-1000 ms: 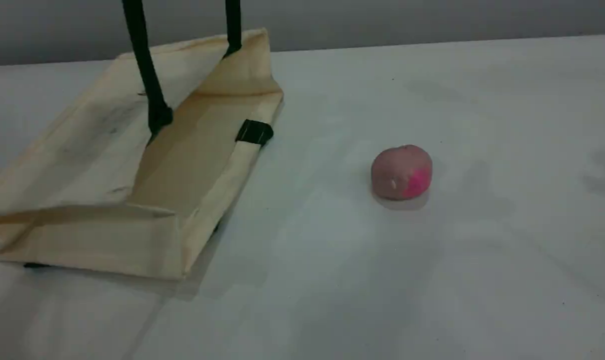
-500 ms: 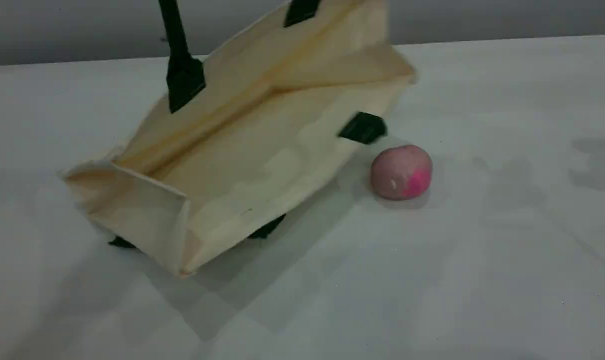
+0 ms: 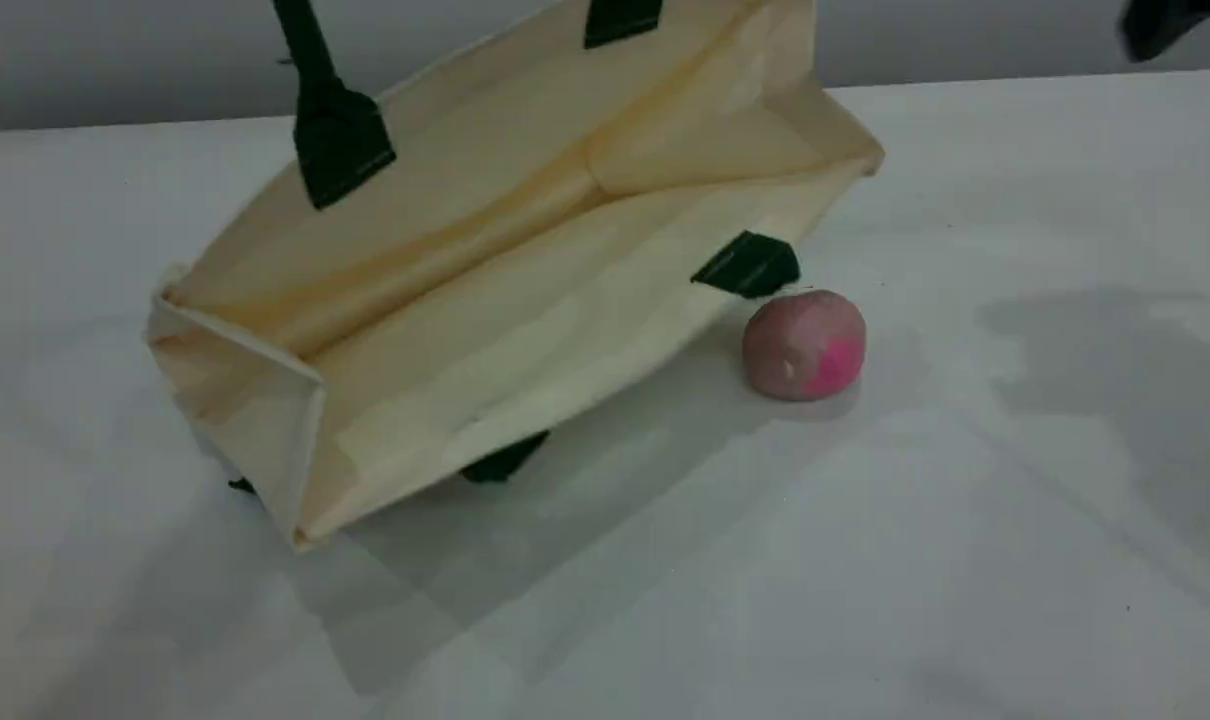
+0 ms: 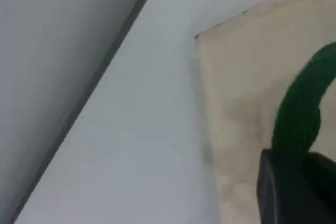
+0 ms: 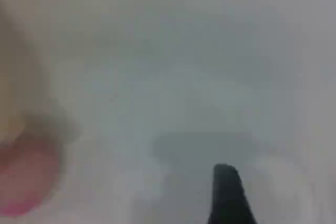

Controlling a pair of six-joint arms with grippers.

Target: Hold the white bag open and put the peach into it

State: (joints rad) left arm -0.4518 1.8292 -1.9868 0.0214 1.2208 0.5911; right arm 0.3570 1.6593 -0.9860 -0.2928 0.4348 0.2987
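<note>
The white bag [image 3: 525, 290] hangs tilted with its lower left corner raised above the table, pulled up by its dark rope handle [image 3: 310, 70], which runs out of the top edge. In the left wrist view my left gripper [image 4: 300, 184] is shut on the green rope handle [image 4: 302, 106] above the cream fabric [image 4: 247, 108]. The peach [image 3: 803, 345], dull pink with a magenta patch, sits on the table just right of the bag's dark rim tab [image 3: 750, 265]. The right gripper's one visible fingertip [image 5: 227, 192] hovers over bare table, with the blurred peach [image 5: 23, 182] at the lower left.
A dark blurred part of the right arm [image 3: 1160, 25] shows at the top right corner, with its shadow [image 3: 1115, 350] on the white table [image 3: 865, 560] right of the peach. A grey wall [image 3: 965, 40] stands behind the table.
The bag has been lifted and swung to the right, so its rim tab now sits next to the peach. The right arm's dark part and its shadow have come into view. The peach has not moved.
</note>
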